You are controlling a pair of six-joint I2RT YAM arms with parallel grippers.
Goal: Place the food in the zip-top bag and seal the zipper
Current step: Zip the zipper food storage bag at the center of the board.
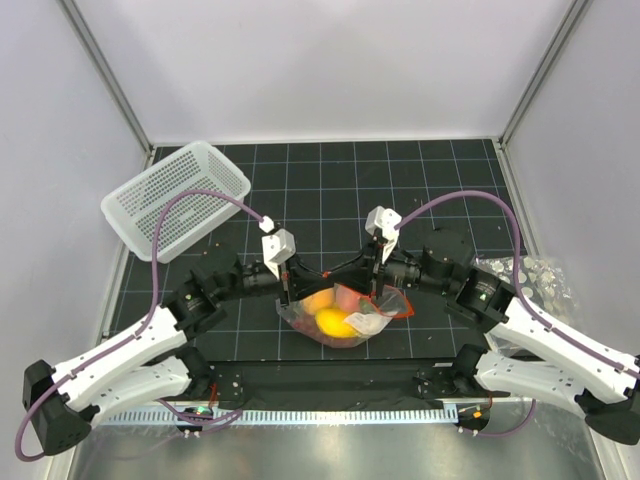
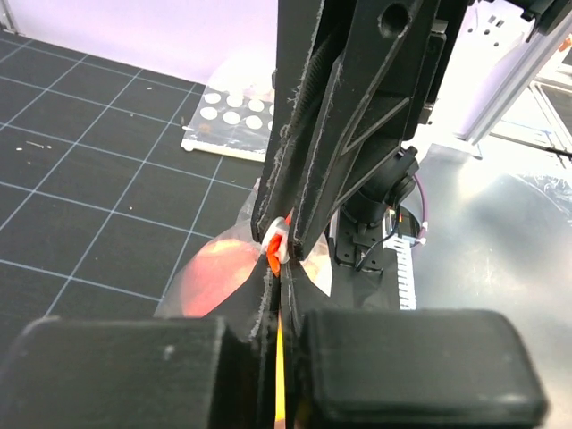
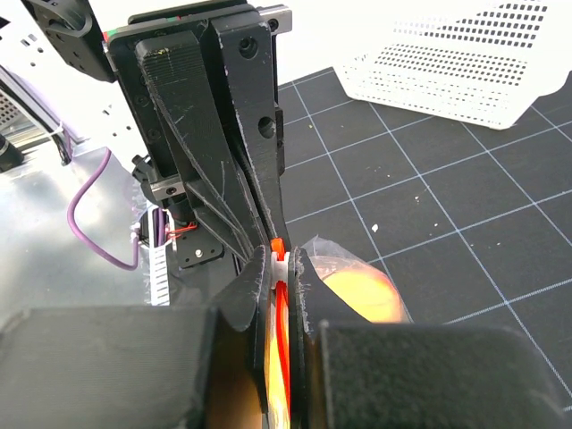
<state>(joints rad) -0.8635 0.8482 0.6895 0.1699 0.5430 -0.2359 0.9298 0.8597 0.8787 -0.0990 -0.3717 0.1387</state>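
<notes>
Top external view: the two arms meet nose to nose over the black gridded tabletop (image 1: 330,190), with the crumpled zip-top bag (image 1: 372,322) held between them, toward the near edge. The food (image 1: 335,320) sits inside it, yellow and orange lumps showing through the clear plastic. The left claw (image 1: 288,288) is pressed together on the zipper (image 2: 273,255). The right claw (image 1: 376,285) pinches the same red-orange strip, and in both wrist views the two sets of fingertips almost touch. A white basket (image 1: 175,195) lies at the far left, well apart.
</notes>
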